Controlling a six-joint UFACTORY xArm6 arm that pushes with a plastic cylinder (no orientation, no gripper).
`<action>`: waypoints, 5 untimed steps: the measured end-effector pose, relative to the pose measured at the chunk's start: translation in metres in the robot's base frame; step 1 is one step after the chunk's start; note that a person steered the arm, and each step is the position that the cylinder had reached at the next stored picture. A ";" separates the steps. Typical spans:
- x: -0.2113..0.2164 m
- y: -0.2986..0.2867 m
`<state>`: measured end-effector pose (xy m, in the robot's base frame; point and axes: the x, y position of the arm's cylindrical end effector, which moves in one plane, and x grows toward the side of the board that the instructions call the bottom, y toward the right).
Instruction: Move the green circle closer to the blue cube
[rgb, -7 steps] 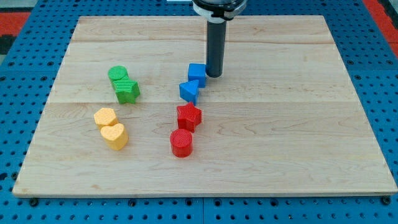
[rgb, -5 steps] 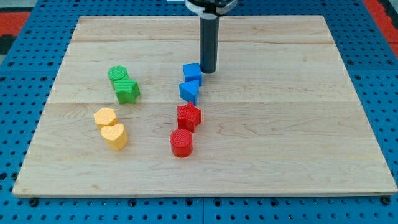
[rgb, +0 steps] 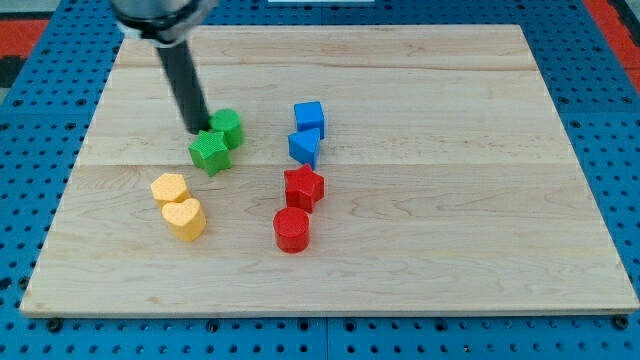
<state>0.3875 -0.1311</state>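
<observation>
The green circle (rgb: 229, 126) sits left of centre on the wooden board (rgb: 450, 200), touching the green star (rgb: 209, 152) just below and left of it. The blue cube (rgb: 309, 116) stands to the circle's right, with a clear gap between them. My tip (rgb: 198, 130) rests on the board right at the circle's left side, just above the green star. The rod rises up and left from it.
A second blue block (rgb: 304, 147) lies just below the cube. A red star (rgb: 303, 187) and a red cylinder (rgb: 292, 230) sit below that. Two yellow blocks, one (rgb: 170, 189) above a heart-shaped one (rgb: 185, 218), lie at the lower left.
My tip has moved from beside the blue cube's right to the left of the green circle. The green circle has slid right, toward the blue cube.
</observation>
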 end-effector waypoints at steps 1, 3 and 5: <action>-0.006 -0.001; 0.047 0.027; -0.009 0.062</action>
<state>0.3785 -0.0687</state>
